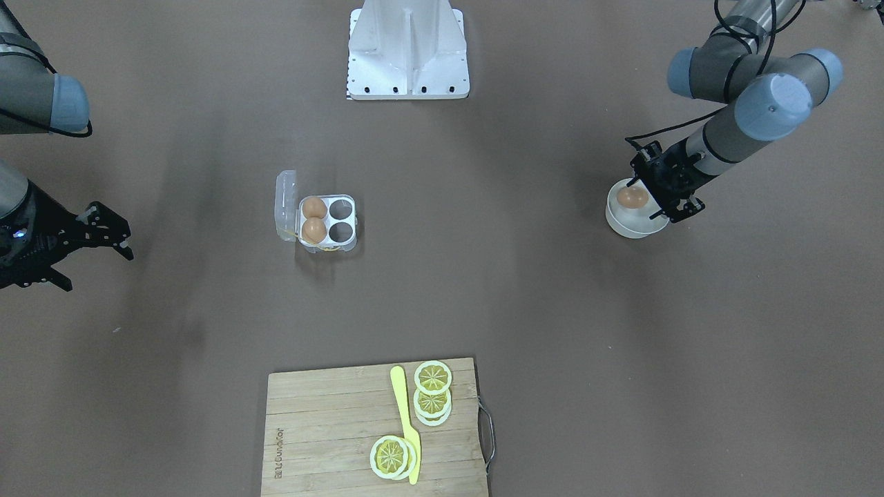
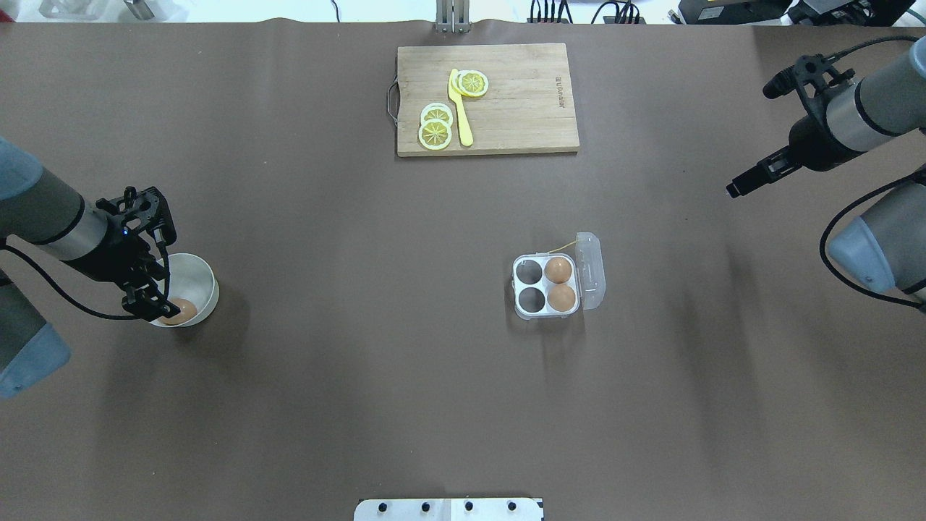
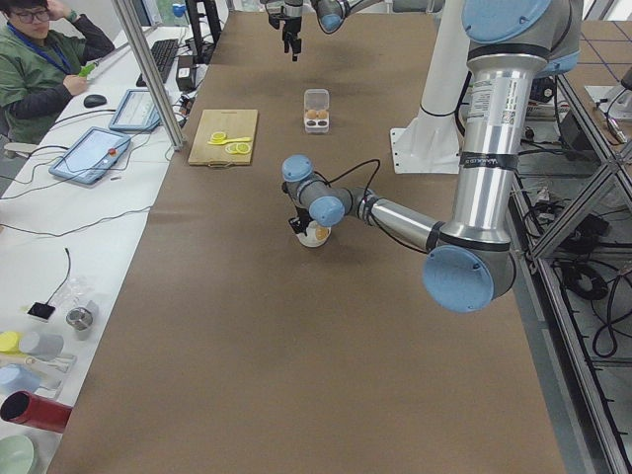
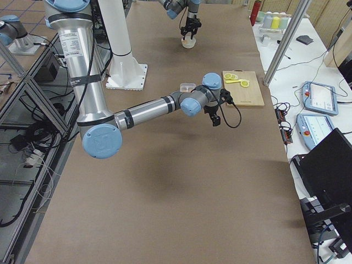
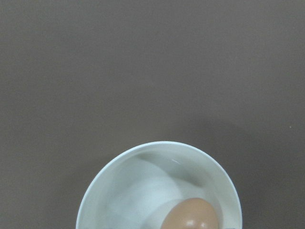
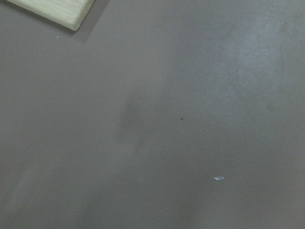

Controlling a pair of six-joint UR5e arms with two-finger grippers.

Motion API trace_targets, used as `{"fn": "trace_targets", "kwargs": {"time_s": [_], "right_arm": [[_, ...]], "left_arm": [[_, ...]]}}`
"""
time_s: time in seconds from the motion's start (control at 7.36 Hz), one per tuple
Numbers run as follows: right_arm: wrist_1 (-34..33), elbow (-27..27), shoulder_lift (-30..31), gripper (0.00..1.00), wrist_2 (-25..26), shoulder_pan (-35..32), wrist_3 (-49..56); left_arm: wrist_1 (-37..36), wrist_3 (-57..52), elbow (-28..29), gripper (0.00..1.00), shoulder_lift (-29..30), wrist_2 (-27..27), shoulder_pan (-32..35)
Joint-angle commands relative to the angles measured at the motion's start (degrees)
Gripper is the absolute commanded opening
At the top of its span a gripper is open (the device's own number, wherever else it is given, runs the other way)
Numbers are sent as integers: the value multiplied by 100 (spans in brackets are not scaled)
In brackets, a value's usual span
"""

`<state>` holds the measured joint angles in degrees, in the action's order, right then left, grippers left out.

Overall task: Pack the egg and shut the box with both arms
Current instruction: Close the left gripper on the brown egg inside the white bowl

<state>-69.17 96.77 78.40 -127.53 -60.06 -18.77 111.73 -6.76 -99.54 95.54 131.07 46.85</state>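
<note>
Overhead exterior shows egg [image 2: 181, 311] (in bowl [image 2: 194, 277]) beside left jaws.

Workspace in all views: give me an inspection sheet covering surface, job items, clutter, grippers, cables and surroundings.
Surface: brown table cover, flat; one tiny pale speck in the right wrist view.
Job's things: egg lies in the white bowl; carton lid open, two eggs on the lid side, two cells empty.
Clutter: cutting board with lemon slices and a yellow knife.
Grippers: left gripper open, over the bowl; right gripper open, away from everything.
Cables: black cable loops off the left wrist, touching nothing on the table.
Surroundings: white base; a person at a side desk.
</note>
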Motion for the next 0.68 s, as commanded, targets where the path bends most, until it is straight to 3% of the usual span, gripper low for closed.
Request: {"fn": "trace_targets", "kwargs": {"time_s": [0.0, 0.54], "right_arm": [[0, -8, 0, 100, 9, 12, -4], [0, -9, 0, 100, 88, 21, -4]], "left_arm": [[7, 0, 93, 78, 8, -3, -54], [7, 0, 154, 77, 52, -82, -150]]}}
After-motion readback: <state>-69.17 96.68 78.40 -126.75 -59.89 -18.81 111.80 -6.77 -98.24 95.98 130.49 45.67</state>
